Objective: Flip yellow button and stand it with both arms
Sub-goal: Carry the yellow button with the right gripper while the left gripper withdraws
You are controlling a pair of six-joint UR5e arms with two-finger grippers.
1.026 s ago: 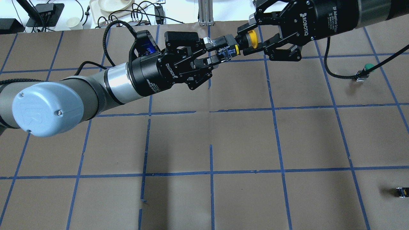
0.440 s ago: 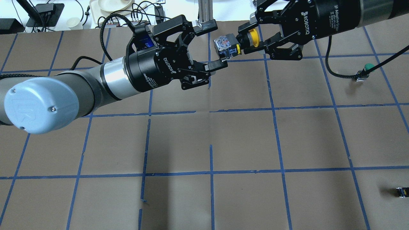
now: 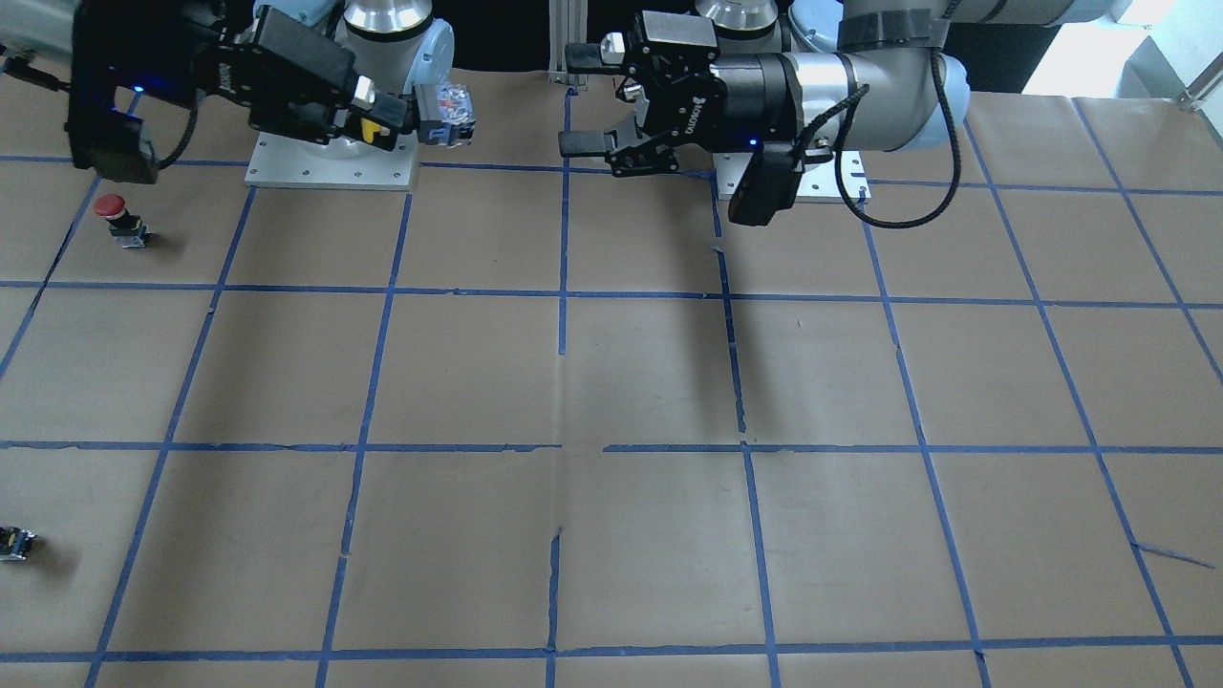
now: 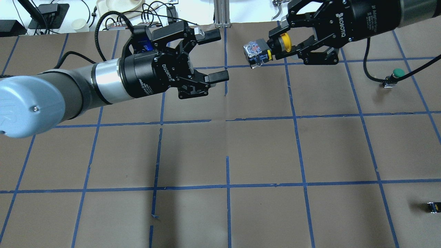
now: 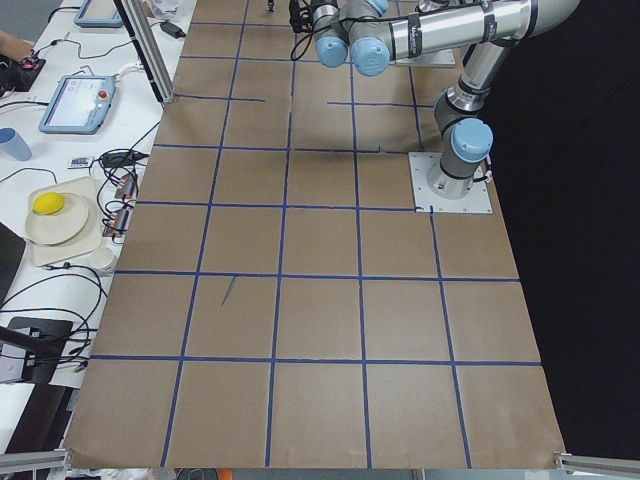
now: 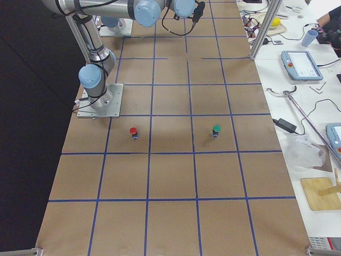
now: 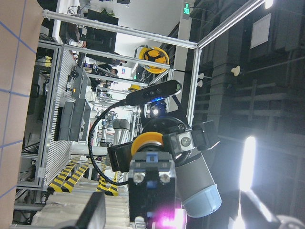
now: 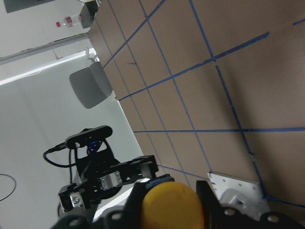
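Note:
The yellow button (image 4: 256, 51) hangs in the air over the table's far side, lying sideways. My right gripper (image 4: 278, 43) is shut on its yellow cap end, and the clear-and-black switch body sticks out toward my left gripper. In the front-facing view the button (image 3: 444, 113) juts from the right gripper (image 3: 382, 113). My left gripper (image 4: 216, 55) is open and empty, a short way to the left of the button, jaws facing it; it also shows in the front-facing view (image 3: 578, 96). The left wrist view shows the button (image 7: 150, 162) straight ahead. The right wrist view shows its cap (image 8: 174, 205).
A red-capped button (image 3: 113, 215) stands on the table on my right side, and a green-capped one (image 4: 396, 74) farther out. The arm base plates (image 3: 330, 172) sit at the table's robot side.
My left gripper was shut on the button's body, then opened and drew back to the left. My right gripper kept hold of the cap and shifted slightly right.

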